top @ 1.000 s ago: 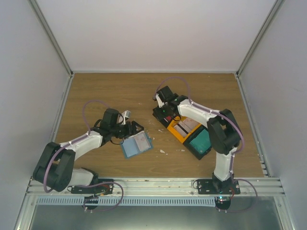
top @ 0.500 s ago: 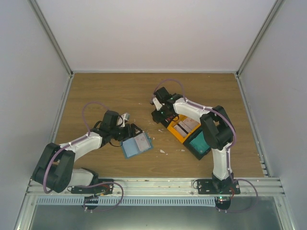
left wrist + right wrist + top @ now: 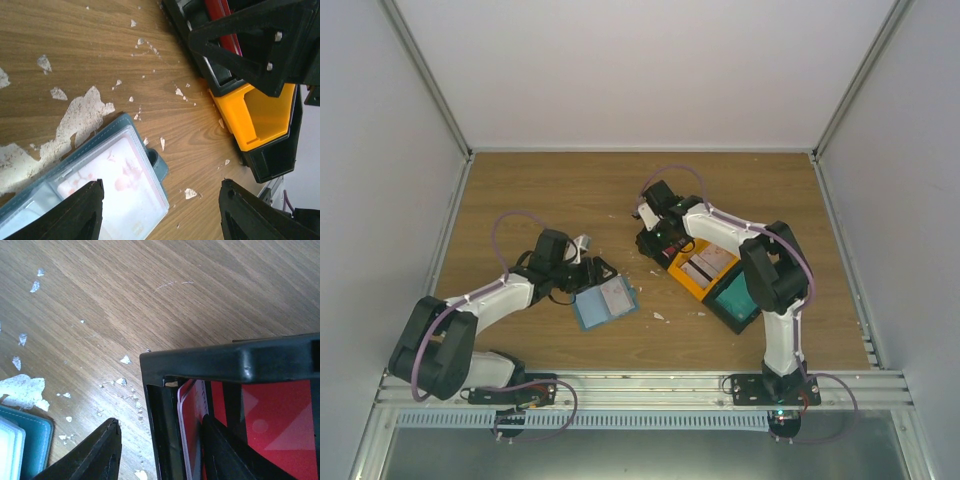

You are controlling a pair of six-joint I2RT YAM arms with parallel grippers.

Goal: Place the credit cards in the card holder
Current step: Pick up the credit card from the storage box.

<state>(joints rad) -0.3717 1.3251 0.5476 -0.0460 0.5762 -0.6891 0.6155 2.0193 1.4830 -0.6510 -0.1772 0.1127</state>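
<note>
The teal card holder [image 3: 605, 302] lies open on the table with a pinkish-white card [image 3: 117, 187] in its clear slot. My left gripper [image 3: 597, 271] is open and empty just over the holder's upper left edge; in the left wrist view [image 3: 162, 212] its fingers straddle the holder's corner. Red credit cards [image 3: 265, 415] stand on edge in a black bin [image 3: 658, 243]. My right gripper [image 3: 655, 234] is open at that bin's end. In the right wrist view [image 3: 160, 455] one finger [image 3: 97, 455] is outside the bin wall [image 3: 162, 430] and the other is inside, next to a red card [image 3: 192, 430].
A yellow bin [image 3: 702, 268] with white cards and a green-teal block [image 3: 736, 296] in a black tray lie in a row with the black bin, right of centre. White scraps [image 3: 82, 112] litter the wood around the holder. Grey walls enclose the table.
My right arm has shifted a little to the left and its gripper has settled over the end of the black bin. My left gripper has barely moved.
</note>
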